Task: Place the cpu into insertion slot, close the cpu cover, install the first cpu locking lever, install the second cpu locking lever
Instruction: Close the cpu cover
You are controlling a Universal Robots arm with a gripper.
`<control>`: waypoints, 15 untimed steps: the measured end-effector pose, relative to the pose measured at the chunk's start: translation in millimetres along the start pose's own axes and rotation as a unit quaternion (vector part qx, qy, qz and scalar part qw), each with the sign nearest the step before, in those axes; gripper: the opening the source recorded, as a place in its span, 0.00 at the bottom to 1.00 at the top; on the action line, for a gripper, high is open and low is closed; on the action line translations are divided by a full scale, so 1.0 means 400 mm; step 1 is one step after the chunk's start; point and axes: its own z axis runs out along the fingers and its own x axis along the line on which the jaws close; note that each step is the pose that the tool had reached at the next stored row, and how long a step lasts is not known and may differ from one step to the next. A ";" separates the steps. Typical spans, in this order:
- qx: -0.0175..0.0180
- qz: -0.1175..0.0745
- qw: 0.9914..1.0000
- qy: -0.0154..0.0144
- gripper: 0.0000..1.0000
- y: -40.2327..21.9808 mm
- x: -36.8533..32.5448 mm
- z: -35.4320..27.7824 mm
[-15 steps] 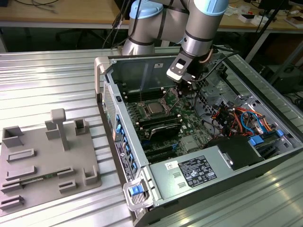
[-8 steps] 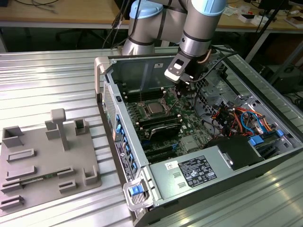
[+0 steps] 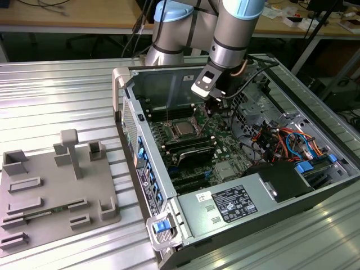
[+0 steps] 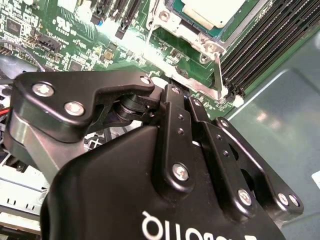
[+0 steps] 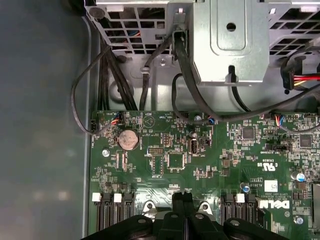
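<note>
- Currently the arm reaches down into the open computer case (image 3: 130,121), which stands on a ribbed metal table (image 3: 56,95).
- The gripper (image 3: 212,109) hangs over the green motherboard (image 5: 175,160), just beside the socket, on the exterior view's right of it.
- In the first wrist view its two black fingers (image 5: 179,202) are pressed together; I cannot tell if something thin is between them.
- The cpu (image 4: 210,10) lies flat in the insertion slot (image 3: 192,134), silver face up.
- The cpu cover (image 4: 192,35) lies around the chip as a silver frame; I cannot tell if it is locked.
- Long black memory slots (image 4: 260,45) run beside the socket.
- A grey fixture tray (image 3: 56,191) lies well apart, on the exterior view's left.
</note>
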 end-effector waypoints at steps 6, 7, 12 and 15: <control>0.000 0.000 1.000 0.000 0.11 -0.017 0.000 0.001; 0.000 0.000 1.000 0.000 0.11 -0.021 0.000 0.001; 0.000 0.000 1.000 0.000 0.11 -0.049 0.001 0.001; 0.000 0.000 1.000 0.000 0.11 -0.051 0.001 0.001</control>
